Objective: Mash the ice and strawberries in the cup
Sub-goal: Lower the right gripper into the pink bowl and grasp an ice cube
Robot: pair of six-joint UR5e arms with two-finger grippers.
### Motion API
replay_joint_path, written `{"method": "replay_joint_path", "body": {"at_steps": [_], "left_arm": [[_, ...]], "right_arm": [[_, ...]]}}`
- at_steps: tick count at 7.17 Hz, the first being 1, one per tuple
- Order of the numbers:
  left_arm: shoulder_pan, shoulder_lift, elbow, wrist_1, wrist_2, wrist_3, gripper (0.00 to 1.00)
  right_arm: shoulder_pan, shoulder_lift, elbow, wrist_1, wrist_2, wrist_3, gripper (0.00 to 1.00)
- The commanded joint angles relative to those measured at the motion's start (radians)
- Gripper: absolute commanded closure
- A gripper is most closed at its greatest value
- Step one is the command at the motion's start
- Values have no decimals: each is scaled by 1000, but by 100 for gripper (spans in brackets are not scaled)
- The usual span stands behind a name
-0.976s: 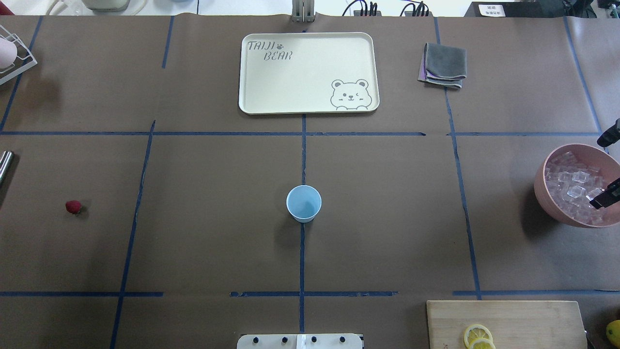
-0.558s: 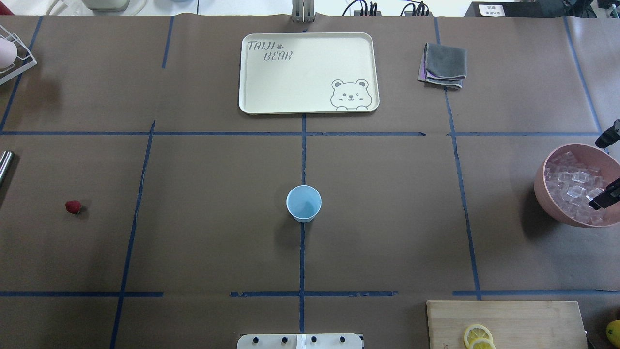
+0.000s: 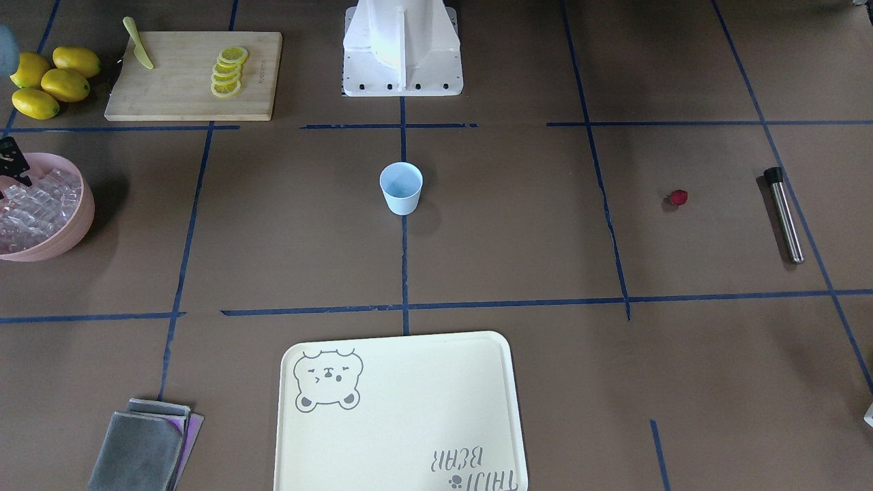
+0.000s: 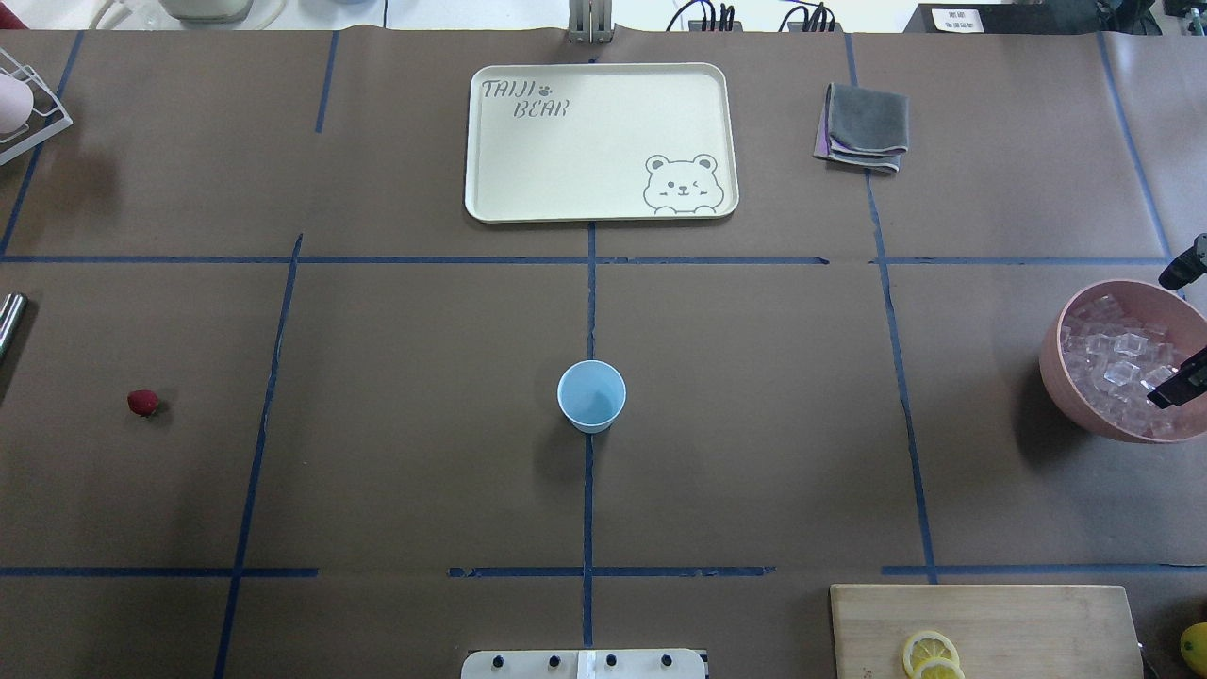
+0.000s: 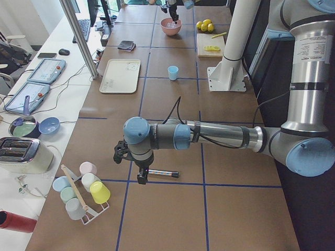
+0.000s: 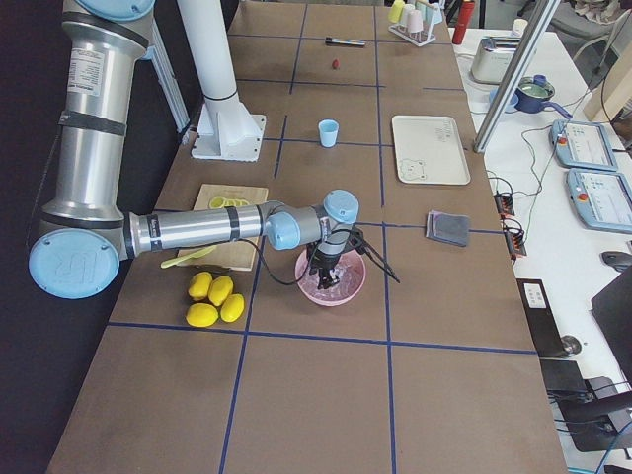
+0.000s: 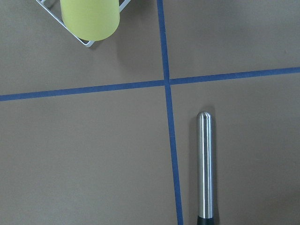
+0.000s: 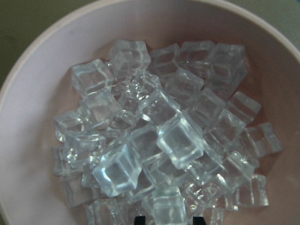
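Note:
The pale-blue cup point(image 4: 591, 396) stands upright and empty at mid-table. One dark-red strawberry point(image 4: 142, 403) lies alone far to the left. The ice point(image 8: 154, 136) is piled in a pink bowl point(image 4: 1051, 377) at the right edge. My right gripper point(image 4: 1179, 387) is down over that pile. In the right wrist view its open tips point(image 8: 168, 219) flank one cube without clearly touching it. My left gripper point(image 5: 137, 177) hovers over a steel muddler point(image 7: 204, 168) at the far left. It shows only in the exterior left view, with its fingers open.
A cream bear tray point(image 4: 603, 141) lies behind the cup, with a folded grey cloth point(image 4: 863, 127) to its right. A cutting board point(image 3: 194, 75) carries lemon slices and a knife. Whole lemons point(image 3: 51, 82) sit beside it, and a rack of cups point(image 5: 84, 191) stands past the muddler.
The right gripper's finger has shifted only slightly over the ice. The cup, the strawberry and everything else stayed where they were.

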Motion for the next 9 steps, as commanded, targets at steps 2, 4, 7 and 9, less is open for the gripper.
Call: {"method": "replay_joint_path", "body": {"at_steps": [2, 4, 7, 9], "left_arm": [[-1, 0, 0, 0, 0, 0, 0], [-3, 0, -2, 0, -2, 0, 0], [-3, 0, -3, 0, -2, 0, 0], [-3, 12, -26, 5, -25, -2, 0]], "right_arm": [[3, -1, 9, 0, -1, -2, 100], [49, -63, 110, -10, 6, -3, 100], [171, -166, 239, -13, 9, -6, 100], [204, -105, 249, -18, 11, 11, 100]]}}
